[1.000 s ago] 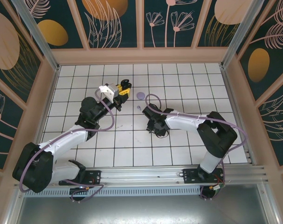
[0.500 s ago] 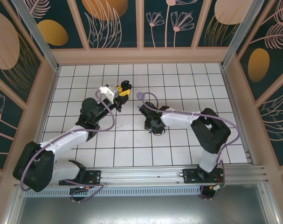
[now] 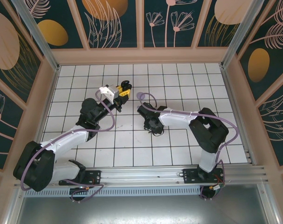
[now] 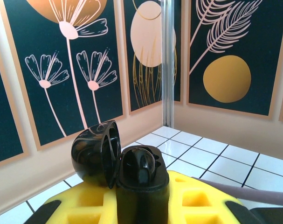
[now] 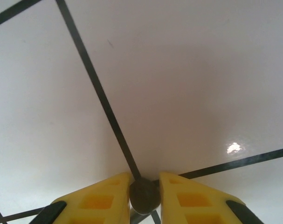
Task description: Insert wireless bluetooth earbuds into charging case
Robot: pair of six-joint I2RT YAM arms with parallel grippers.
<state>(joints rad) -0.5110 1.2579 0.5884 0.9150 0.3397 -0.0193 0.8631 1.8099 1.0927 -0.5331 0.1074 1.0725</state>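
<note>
R arm (image 3: 178, 117) noted shifted left, elbow drawn nearer base. R gripper (image 5: 144, 178) narrowed since prev. frames; fingers now closing around both sides of earbud (image 5: 144, 196).

- The tiled table (image 3: 216, 93) is bare along its right side and its far row; there a gripper could pass freely.
- The left arm (image 3: 80, 126) lies slantwise across the left half. The left gripper (image 3: 123, 89) is clamped on an open black case (image 4: 141, 175), lifted off the tiles.
- The right arm (image 3: 188, 119) bars the middle, and only a narrow lane lies between the two grippers.
- The right gripper (image 5: 145, 179) is down at the table, with a small dark earbud (image 5: 145, 196) filling the gap between its fingers.
- Walls (image 3: 141, 55) close three sides.
</note>
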